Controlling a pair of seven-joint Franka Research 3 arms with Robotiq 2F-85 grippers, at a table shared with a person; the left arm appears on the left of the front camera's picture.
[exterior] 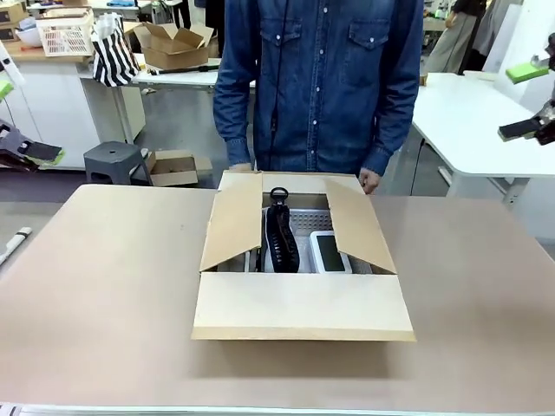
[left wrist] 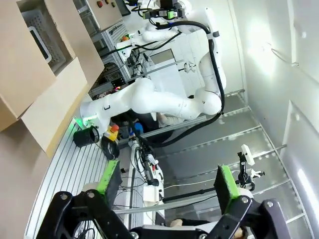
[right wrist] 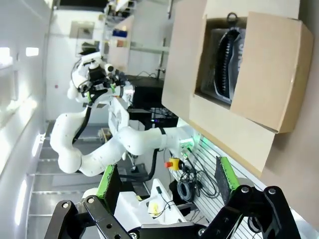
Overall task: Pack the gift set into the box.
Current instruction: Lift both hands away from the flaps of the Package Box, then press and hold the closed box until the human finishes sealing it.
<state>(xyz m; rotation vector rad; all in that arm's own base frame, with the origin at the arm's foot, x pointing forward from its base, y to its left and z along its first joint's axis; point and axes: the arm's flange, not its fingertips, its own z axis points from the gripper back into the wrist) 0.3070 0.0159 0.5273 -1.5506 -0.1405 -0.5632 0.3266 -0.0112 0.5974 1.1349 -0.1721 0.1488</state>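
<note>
Left pincer [left wrist: 167, 179] spread wide and empty, raised beyond the surface's left edge. Right pincer [right wrist: 167, 178] likewise spread and empty, beyond the right edge. Between them, mid-surface toward the far edge, brown cardboard box [exterior: 299, 308] with its near flap folded outward and two side flaps leaning half-raised over the opening. Inside, grey basket tray [exterior: 308, 221] holding a black coiled cable [exterior: 279, 238], long axis running near edge to far edge, and a white case [exterior: 329, 251] just beside it. Well apart from both pincers, neither clearly nearer. Person's hand [exterior: 370, 180] by the box's far right corner. Likely next: closing the flaps.
</note>
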